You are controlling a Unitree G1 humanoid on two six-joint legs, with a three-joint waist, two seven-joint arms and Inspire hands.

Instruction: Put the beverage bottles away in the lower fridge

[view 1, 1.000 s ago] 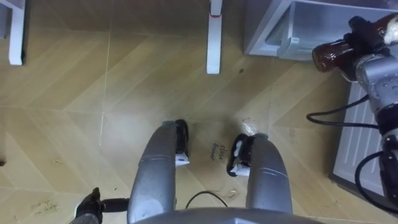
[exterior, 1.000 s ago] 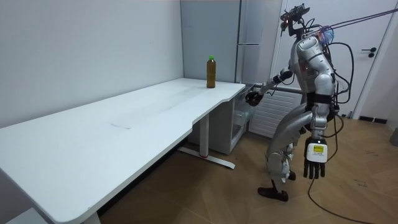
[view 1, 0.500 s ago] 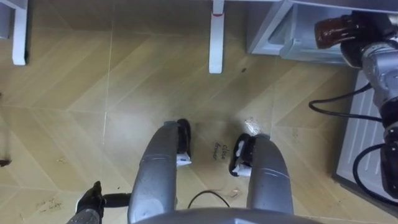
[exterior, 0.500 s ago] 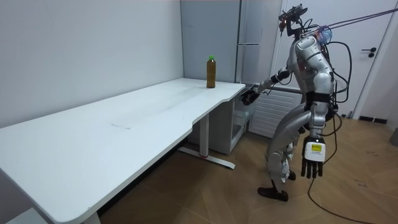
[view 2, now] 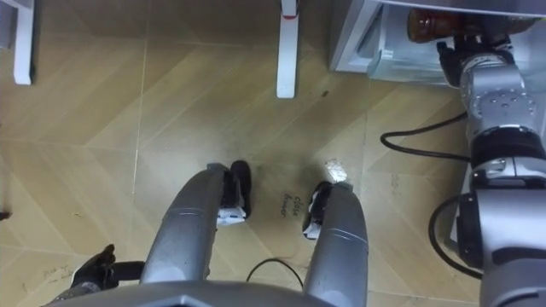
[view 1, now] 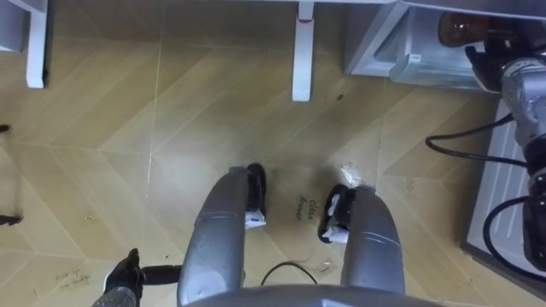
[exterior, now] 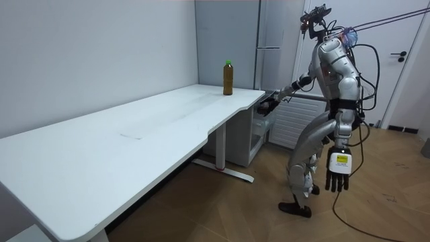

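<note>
A dark brown bottle (view 1: 459, 28) lies on its side at the mouth of the open lower fridge (view 1: 401, 53), over its pale shelf. My right hand (view 1: 490, 60) is right behind the bottle's rear end, the arm stretched forward; its dark fingers are too bunched to read. In the room view that right hand (exterior: 269, 105) reaches in low beside the table's end. A second bottle (exterior: 228, 77), brown with a green cap, stands upright on the white table (exterior: 134, 134) near its far corner. My left hand (exterior: 338, 172) hangs by my thigh with straight fingers.
I stand bent forward before the tall grey fridge (exterior: 269, 40). Its open door (view 1: 503, 188) with a ribbed white inside stands to my right. White table legs (view 1: 301, 51) rise just left of the fridge. A black cable loops by the door.
My right hand has carried the brown bottle forward, from in front of the fridge to its opening. The left hand has stayed hanging.
</note>
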